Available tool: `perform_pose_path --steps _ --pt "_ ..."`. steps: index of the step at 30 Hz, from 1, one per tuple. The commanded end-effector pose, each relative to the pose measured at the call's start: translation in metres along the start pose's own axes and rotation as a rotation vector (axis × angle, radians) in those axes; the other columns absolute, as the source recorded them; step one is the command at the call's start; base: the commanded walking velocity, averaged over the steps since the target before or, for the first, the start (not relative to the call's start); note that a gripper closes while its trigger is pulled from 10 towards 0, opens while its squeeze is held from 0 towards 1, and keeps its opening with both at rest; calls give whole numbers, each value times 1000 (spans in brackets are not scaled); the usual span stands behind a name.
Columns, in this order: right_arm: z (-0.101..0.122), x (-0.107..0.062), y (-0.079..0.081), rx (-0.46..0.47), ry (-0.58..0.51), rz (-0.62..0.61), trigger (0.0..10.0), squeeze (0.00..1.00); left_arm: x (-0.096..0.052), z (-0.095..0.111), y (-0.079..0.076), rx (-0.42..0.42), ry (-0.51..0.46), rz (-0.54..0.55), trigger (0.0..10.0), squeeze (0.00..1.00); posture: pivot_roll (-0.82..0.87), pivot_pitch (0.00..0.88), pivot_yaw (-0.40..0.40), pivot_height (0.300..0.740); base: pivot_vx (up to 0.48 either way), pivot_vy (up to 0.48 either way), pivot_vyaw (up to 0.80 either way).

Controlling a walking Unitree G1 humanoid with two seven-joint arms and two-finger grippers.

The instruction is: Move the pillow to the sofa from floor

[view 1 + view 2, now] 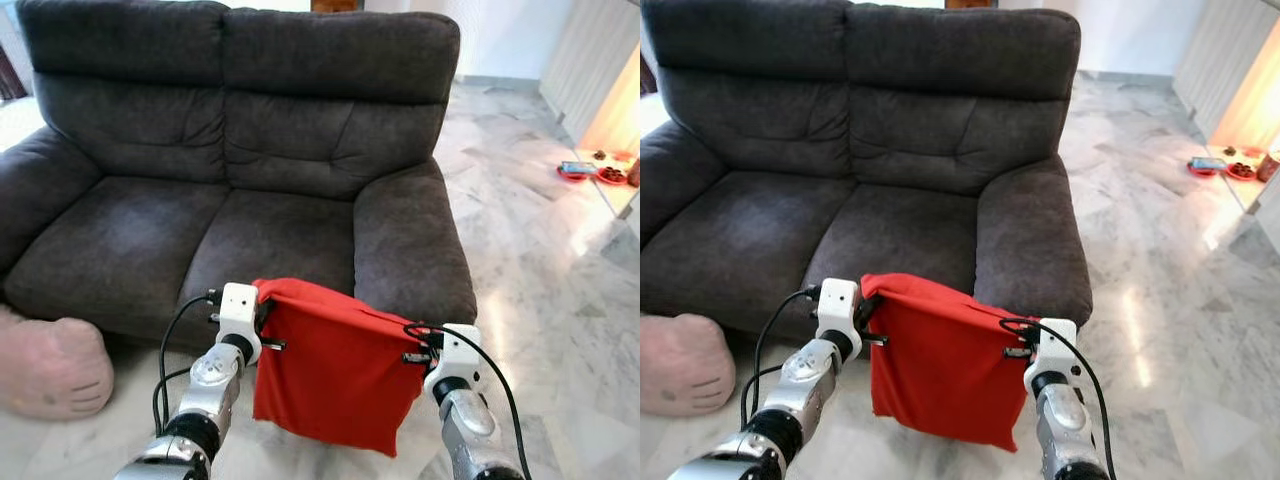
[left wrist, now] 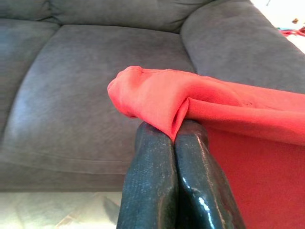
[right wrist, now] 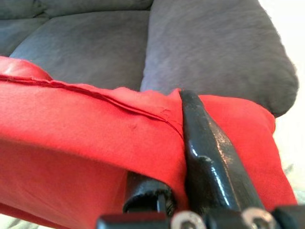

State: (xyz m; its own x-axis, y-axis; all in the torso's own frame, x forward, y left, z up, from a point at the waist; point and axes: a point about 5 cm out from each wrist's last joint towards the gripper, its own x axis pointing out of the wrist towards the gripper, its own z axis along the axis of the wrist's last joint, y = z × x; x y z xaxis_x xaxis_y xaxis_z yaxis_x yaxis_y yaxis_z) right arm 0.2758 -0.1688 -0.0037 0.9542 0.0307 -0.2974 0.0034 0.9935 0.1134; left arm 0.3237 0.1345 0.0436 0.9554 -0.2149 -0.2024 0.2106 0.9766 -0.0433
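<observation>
We see the red pillow (image 1: 335,365) hanging off the floor (image 1: 560,300), just in front of the grey sofa (image 1: 240,220). The left pincer (image 2: 174,143) pinches its left top corner and the right pincer (image 3: 183,138) clamps its right top corner. Risk: both grips catch thin fabric edges only, so a corner could slip out during the lift and the pillow would swing or drop. It might also snag the seat front. A pink cushion (image 1: 50,365) lies near left. No readable writing or labels.

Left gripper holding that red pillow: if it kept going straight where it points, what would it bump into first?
Probably the sofa's right seat cushion, lying straight beyond the left gripper and the red pillow; depth is unclear.
</observation>
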Motion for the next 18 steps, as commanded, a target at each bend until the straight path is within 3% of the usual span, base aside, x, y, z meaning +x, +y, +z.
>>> perform_pose_path --steps 1,5,15,18 --pt "17 4 -8 8 -92 -37 10000 0 0 12 16 -16 -64 58 10000 0 -25 0 -39 740 0 0 0" --pt "18 4 -8 9 -95 -37 10000 0 0 13 15 -24 -66 58 10000 0 -25 0 -39 740 0 161 0" --pt "19 5 -10 11 -97 -41 10000 0 0 13 15 -30 -69 59 10000 0 -19 0 -46 740 0 419 -238" --pt "19 5 -10 11 -94 -41 10000 0 0 13 15 -28 -72 62 10000 0 -19 0 -46 740 0 0 0"
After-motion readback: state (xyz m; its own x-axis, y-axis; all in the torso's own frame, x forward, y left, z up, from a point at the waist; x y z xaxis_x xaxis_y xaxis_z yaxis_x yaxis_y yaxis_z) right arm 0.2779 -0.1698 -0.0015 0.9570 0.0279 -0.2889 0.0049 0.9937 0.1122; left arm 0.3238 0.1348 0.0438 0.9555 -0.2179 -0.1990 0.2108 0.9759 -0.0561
